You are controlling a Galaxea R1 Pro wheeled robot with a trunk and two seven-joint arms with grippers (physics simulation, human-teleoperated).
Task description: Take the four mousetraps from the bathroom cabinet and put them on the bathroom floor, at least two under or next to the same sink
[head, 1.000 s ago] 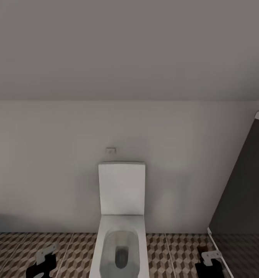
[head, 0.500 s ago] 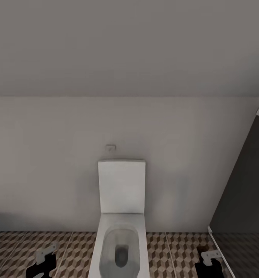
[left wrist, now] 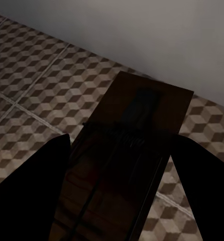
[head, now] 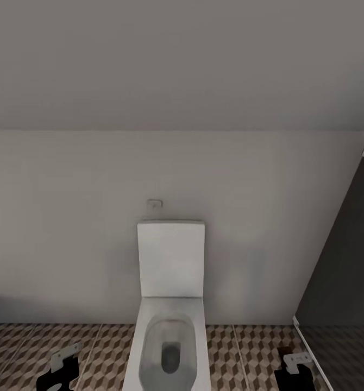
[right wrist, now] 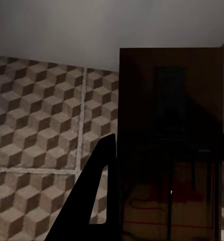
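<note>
Overall, the head view had tilted slightly downward. Left end effector pinched a mousetrap above the bathroom floor; right end effector pinched another mousetrap. Toilet ahead; sink probably elsewhere.

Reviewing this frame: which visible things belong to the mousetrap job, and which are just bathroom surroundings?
Job items:
- mousetrap held in the left end effector
- mousetrap held in the right end effector
- bathroom floor, patterned tiles

Surroundings:
- white toilet
- pale wall
- dark grey panel at right
</note>
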